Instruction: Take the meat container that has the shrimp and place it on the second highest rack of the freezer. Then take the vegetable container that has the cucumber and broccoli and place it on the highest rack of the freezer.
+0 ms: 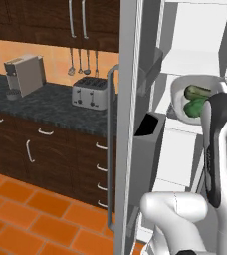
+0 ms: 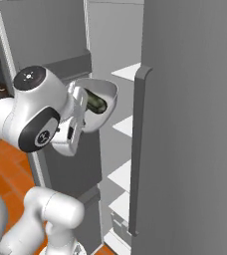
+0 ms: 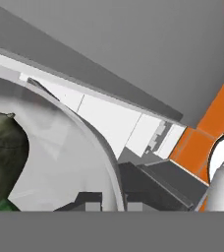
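In the hand view the gripper (image 3: 106, 201) is closed on the thick rim of the vegetable container (image 3: 65, 162), one dark finger on each side of the white wall. Inside the bowl the cucumber (image 3: 3, 152) lies at about 9 o'clock from the fingers, and a small bright green piece at the lower left edge is probably the broccoli (image 3: 6, 205), but it is mostly cut off. In the left base view the vegetable container (image 1: 197, 84) is held tilted in the air inside the open freezer (image 1: 205, 45), above one of the white shelves, with the cucumber (image 1: 197, 91) and the broccoli (image 1: 194, 107) in it. Farther away, at 9 o'clock, the dark counter (image 1: 46, 102) carries a toaster (image 1: 89, 92) and a coffee machine (image 1: 25, 74)
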